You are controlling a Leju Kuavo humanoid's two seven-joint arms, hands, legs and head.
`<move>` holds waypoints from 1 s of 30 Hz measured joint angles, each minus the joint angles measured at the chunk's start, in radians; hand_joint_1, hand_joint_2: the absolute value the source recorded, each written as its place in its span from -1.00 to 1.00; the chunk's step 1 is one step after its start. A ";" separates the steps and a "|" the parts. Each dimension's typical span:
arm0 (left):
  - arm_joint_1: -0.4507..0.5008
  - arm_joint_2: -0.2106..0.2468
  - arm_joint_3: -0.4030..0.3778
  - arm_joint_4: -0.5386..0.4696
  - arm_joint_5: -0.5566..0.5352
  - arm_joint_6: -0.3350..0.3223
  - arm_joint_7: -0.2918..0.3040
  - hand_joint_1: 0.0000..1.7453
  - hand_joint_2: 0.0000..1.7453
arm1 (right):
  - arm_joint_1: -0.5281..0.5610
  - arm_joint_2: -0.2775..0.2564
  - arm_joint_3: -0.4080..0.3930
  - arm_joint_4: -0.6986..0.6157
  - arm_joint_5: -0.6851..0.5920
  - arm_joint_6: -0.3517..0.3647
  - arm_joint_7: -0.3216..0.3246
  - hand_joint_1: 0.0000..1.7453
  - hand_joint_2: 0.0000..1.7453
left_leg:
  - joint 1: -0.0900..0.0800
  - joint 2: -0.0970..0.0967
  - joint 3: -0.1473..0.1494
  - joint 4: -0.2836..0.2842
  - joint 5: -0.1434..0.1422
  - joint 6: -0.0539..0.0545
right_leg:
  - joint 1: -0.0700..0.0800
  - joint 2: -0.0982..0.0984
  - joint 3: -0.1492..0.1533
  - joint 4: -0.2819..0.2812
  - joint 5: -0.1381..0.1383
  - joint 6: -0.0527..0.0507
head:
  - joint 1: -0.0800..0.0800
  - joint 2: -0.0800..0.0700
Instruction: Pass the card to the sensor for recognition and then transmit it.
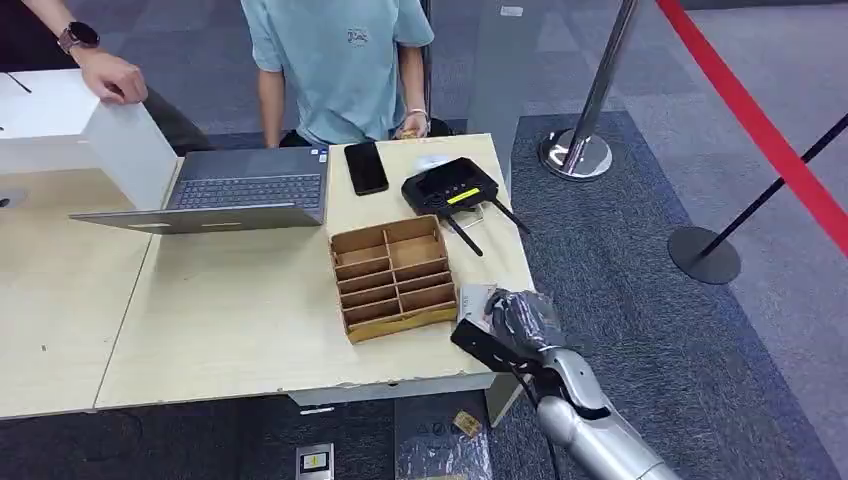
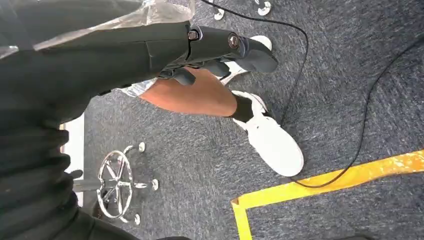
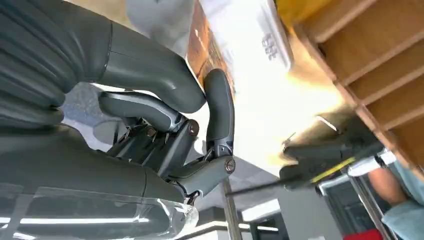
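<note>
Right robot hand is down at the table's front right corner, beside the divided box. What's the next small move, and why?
Probably carry the card on to the person across the table. The right robot hand sits at the table edge over a pale box-like device, and the card is gripped. The sensor lies right under the hand, beside the wooden box, so the card can go on from there.

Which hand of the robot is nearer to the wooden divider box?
Right. The right hand is beside the wooden divider box at the table edge; the left hand hangs above the floor.

table [image 1: 230,330] bears laptop [image 1: 225,190], phone [image 1: 366,167], sensor [image 1: 452,187], divided box [image 1: 392,277].
</note>
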 joint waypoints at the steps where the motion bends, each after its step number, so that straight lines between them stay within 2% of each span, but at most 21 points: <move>1: 0.000 0.000 0.000 0.000 -0.001 0.000 0.000 -1.00 1.00 | -0.005 -0.004 -0.001 -0.009 0.004 0.002 0.007 1.00 1.00 | 0.000 0.000 0.000 0.000 0.000 0.000 | 0.000 0.000 0.000 0.000 0.000 0.000 | 0.000 0.000; 8: 0.000 0.000 0.000 0.000 -0.009 -0.001 -0.001 -1.00 1.00 | -0.058 -0.038 -0.026 -0.087 0.035 0.047 0.048 1.00 1.00 | 0.000 0.000 0.000 0.000 0.000 0.000 | 0.000 0.000 0.000 0.000 0.000 0.000 | 0.000 0.000; 17: 0.000 0.000 0.000 0.000 -0.028 -0.009 -0.012 -1.00 1.00 | -0.184 -0.070 -0.043 -0.173 0.061 0.130 0.074 1.00 1.00 | 0.000 0.000 0.000 0.000 0.000 0.000 | 0.000 0.000 0.000 0.000 0.000 0.000 | 0.000 0.000; 24: -0.001 -0.002 0.000 0.000 -0.048 -0.015 -0.014 -1.00 1.00 | -0.306 -0.066 -0.031 -0.196 0.072 0.193 0.080 1.00 1.00 | 0.000 0.000 -0.001 0.000 0.000 0.000 | 0.000 0.000 0.000 0.001 0.000 0.000 | 0.000 0.000; 30: -0.003 -0.004 0.000 0.000 -0.056 -0.018 -0.016 -1.00 1.00 | -0.408 -0.032 0.009 -0.179 0.069 0.228 0.078 1.00 1.00 | 0.000 -0.001 -0.001 0.000 0.000 0.000 | 0.000 0.000 0.000 0.001 0.000 0.000 | 0.000 0.000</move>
